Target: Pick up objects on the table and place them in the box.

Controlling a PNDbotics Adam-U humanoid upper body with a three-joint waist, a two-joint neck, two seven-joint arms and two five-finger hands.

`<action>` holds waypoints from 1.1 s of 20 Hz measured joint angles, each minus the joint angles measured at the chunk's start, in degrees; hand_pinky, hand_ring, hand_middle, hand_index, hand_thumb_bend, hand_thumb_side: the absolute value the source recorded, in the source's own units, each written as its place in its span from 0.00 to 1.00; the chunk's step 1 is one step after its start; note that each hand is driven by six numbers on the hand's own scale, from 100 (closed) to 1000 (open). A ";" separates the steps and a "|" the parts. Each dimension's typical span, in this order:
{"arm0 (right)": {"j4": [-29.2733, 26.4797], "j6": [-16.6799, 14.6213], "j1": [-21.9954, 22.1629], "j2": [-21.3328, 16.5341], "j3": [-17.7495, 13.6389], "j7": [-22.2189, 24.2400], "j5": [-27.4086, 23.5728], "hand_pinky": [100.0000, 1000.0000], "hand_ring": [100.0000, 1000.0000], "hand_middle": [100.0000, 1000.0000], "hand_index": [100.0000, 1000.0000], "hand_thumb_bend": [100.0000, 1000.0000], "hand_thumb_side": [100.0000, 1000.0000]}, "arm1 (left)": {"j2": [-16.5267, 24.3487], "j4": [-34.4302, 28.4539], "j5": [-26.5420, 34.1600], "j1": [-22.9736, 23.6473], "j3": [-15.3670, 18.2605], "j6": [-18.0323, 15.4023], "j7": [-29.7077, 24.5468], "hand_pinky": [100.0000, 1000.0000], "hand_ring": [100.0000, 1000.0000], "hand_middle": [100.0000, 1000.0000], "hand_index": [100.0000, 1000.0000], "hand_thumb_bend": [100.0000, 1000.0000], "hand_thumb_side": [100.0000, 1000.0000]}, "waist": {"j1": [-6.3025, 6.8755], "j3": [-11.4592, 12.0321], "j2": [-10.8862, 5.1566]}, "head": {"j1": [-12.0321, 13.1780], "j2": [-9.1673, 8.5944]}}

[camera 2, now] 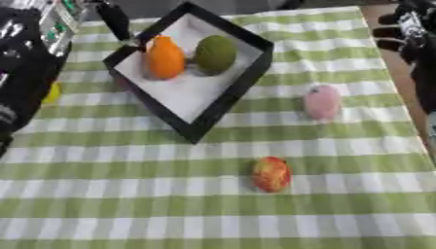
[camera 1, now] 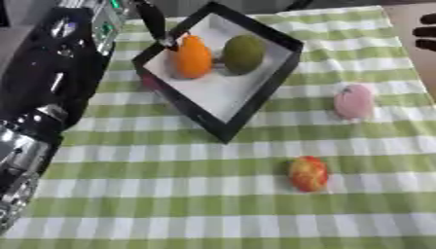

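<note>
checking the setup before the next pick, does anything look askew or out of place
The box sits turned corner-on to the cloth's stripes, like a diamond. Inside, the orange fruit and green fruit sit side by side across its middle. The pink fruit and red-yellow fruit lie apart on the cloth. Nothing looks spilled or damaged.

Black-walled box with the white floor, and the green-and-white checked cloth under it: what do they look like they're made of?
The black-walled box looks like rigid card or thin plastic: flat, straight walls, sharp corners, a matte white floor; which of the two is unclear. The green-and-white checked cloth looks like woven fabric or coated tablecloth, lying flat with a dull surface.
</note>
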 measured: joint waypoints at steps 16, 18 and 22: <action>-0.01 -0.49 0.59 -0.89 -0.34 -0.56 0.00 0.78 0.72 0.65 0.88 0.00 0.54 | 8.42 7.16 3.88 1.68 4.21 2.33 -1.88 0.80 0.79 0.77 0.84 0.65 0.14 | -1.04 1.42 -0.03 | -2.16 0.34; -0.01 -0.56 0.62 -0.90 -0.34 -0.62 0.00 0.78 0.72 0.65 0.88 0.00 0.54 | 8.46 8.45 4.41 1.92 4.78 2.29 -2.10 0.80 0.79 0.77 0.84 0.64 0.15 | -1.04 1.39 -0.03 | -2.17 0.30; -0.01 -0.60 0.79 -0.96 -0.34 -0.68 0.00 0.78 0.72 0.65 0.88 0.00 0.54 | 9.90 10.22 6.56 2.75 5.06 1.71 -4.12 0.80 0.79 0.77 0.84 0.64 0.20 | -1.04 1.39 -0.03 | -2.18 0.18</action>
